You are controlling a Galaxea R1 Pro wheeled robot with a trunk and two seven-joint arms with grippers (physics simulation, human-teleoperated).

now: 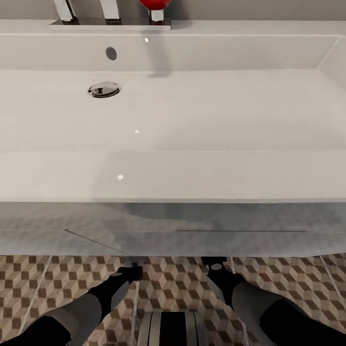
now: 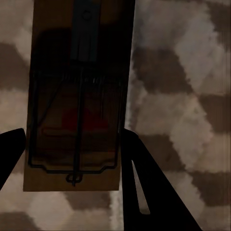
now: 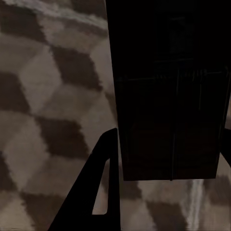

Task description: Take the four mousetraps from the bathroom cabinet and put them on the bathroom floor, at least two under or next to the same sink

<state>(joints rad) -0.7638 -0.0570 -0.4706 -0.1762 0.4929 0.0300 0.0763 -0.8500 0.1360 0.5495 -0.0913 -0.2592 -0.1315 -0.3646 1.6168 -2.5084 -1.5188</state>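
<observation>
A tan mousetrap with dark wire fittings and a red patch sits between the fingers of my left gripper, which is shut on its long edges just above the cube-patterned bathroom floor. A second mousetrap, in deep shadow, is clamped the same way in my right gripper over the floor. In the head view both grippers, left and right, reach low under the front edge of the white sink. The traps themselves are hidden there.
The sink's chrome tap, red ball and drain lie ahead. The white vanity front overhangs both wrists. Patterned floor tiles spread to either side, and my own base is between the arms.
</observation>
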